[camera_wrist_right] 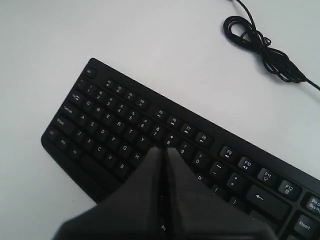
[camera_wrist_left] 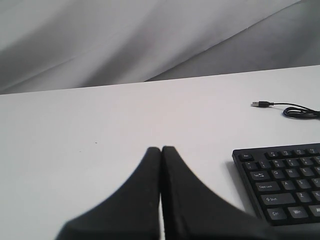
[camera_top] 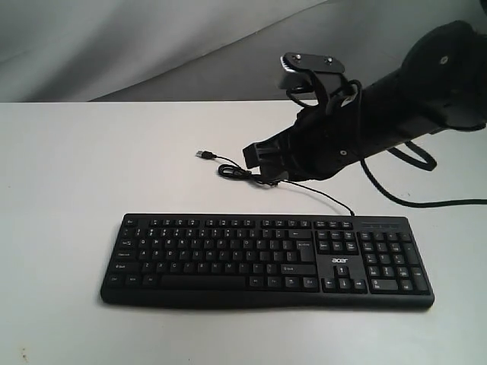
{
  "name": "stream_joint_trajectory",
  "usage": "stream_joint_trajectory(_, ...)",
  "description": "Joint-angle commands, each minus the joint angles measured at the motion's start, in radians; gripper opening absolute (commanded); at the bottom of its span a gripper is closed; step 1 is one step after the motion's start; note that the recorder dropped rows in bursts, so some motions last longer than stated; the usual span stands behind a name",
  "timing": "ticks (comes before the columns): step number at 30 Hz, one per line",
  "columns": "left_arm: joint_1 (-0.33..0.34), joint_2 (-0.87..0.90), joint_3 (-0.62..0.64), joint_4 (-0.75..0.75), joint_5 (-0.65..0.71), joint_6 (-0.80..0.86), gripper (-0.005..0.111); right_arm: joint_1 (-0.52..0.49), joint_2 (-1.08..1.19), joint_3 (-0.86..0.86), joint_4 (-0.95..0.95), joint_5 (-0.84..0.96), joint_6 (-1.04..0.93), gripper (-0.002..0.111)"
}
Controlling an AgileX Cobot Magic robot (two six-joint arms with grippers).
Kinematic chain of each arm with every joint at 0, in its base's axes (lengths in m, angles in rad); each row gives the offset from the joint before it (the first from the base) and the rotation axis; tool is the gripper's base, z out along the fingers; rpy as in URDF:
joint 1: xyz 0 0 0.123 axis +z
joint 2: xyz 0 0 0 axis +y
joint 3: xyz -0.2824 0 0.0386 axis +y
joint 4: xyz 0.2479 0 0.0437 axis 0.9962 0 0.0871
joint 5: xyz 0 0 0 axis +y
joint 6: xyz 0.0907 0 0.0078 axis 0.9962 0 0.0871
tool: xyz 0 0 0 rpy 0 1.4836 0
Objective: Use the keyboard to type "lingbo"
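Right gripper: we see its two black fingers clenched flat against each other, with nothing gripped between them.
Right gripper position: in the wrist view the tips line up with the number row, near the 8 and 9 keys. We cannot tell contact from there. In the exterior view the gripper sits raised above the far side of the keyboard.
Left gripper: its fingers are likewise pressed tight together and empty.
Left gripper position: over bare table, beside the Esc end of the keyboard and apart from it.
Keyboard: black, full-size, lying flat on the table. Its number pad is at the right of the exterior view.
Logo: we read a white "acer" mark above the arrow keys.
USB cable: thin and black. It leaves the keyboard's far edge and gathers in a loose coil behind it.
USB plug: lies free on the table.
Table: white and flat.
Backdrop: grey draped cloth.
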Motion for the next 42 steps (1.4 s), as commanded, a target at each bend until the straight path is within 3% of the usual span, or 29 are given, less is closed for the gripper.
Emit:
stream_joint_trajectory(1,0.002,-0.003,0.004,-0.008,-0.005,-0.004,0.001,0.002,0.04,-0.008,-0.01,-0.003,-0.008,0.0)
stream_joint_trajectory(42,0.002,-0.003,0.004,-0.008,-0.005,-0.004,0.001,0.071,0.285,-0.008,0.08,-0.036,-0.047,0.0)
